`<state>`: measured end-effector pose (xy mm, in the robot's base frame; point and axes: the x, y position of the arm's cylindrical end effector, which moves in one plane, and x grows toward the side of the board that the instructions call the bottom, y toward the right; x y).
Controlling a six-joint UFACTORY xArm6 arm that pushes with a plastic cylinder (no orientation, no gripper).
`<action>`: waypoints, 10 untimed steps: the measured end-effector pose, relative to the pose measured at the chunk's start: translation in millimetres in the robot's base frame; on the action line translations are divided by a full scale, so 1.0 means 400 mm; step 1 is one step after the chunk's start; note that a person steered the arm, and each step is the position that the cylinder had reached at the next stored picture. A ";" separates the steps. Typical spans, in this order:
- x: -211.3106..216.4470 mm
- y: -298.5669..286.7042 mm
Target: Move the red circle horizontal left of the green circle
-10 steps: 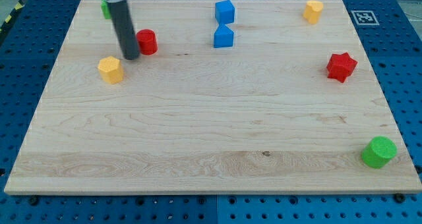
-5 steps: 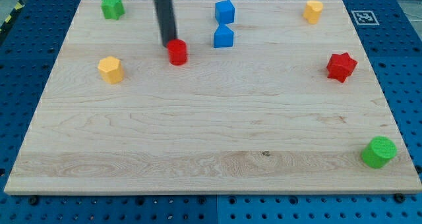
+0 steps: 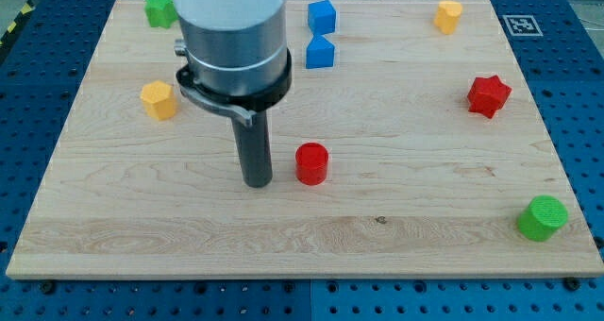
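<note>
The red circle stands near the middle of the wooden board. My tip rests on the board just to the view's left of the red circle, with a small gap between them. The green circle sits near the board's bottom right corner, far to the view's right of the red circle and lower in the view.
A green star is at the top left, a yellow hexagon at the left. Two blue blocks stand at the top centre. A yellow block is at the top right, a red star at the right.
The red circle has moved down and to the view's right, from the upper left area to near the board's middle. My tip has followed it down and now stands at its left.
</note>
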<state>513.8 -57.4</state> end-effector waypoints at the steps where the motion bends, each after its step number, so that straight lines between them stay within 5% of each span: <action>1: -0.081 0.073; 3: -0.070 0.225; 10: 0.103 0.095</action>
